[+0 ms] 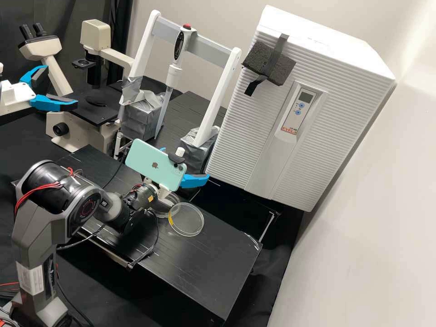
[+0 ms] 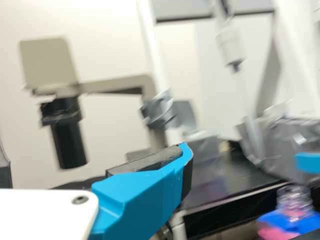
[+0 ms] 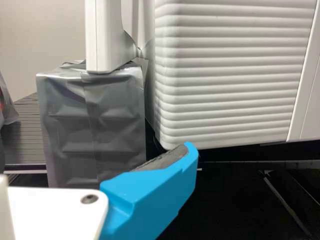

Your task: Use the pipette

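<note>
Bench, mid-task: my left gripper hangs at the far left beside the microscope. Its blue fingers are spread wide with nothing between them.

My right gripper, with a phone clamped above its wrist, sits low over the black platform. Its fingers also look parted and bare. My right wrist view shows one finger with its pad uncovered, pointing toward a taped block and the ribbed white cabinet.

The pipette hangs upright from the crossbar of the white stand, red button on top. Its tip points down between the stand's two legs, each leg set in a taped block. It is well apart from both my grippers.

A clear dish lies on the platform just beside my right gripper.
</note>
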You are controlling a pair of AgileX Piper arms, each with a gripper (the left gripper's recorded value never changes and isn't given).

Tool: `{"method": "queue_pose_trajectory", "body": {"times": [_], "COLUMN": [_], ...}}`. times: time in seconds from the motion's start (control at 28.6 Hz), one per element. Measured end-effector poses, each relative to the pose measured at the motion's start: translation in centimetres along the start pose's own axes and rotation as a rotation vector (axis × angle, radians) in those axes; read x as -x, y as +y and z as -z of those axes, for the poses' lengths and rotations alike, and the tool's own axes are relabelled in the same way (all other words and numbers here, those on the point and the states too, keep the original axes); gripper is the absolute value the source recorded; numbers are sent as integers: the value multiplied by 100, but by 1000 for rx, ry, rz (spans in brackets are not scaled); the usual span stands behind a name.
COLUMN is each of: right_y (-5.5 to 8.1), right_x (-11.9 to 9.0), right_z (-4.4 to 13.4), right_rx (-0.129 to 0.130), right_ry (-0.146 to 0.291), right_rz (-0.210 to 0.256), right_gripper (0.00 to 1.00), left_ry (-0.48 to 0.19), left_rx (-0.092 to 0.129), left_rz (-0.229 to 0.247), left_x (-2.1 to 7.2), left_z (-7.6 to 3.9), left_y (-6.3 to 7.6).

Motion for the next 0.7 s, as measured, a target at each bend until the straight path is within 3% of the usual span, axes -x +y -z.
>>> {"method": "queue_pose_trajectory", "body": {"times": [0.18,0.49,0.63,0.7], "right_y": [1,28,138,209], "right_x": [0,39,135,210], "right_z": [1,29,176,342], "right_rx": [0,-4,-39,-56], "right_ry": [1,10,70,132], "right_rz": [-1,-9,-34,-53], "right_gripper": [100,100,100,100], "left_ry": [-54,-59,-60,-61], "left_rx": [9,8,8,8], "left_rz": [-31,-47,-55,-64], "left_x": [55,118,138,145], "left_z": [-142,-150,-152,-155], "left_y": [75,92,113,132]}}
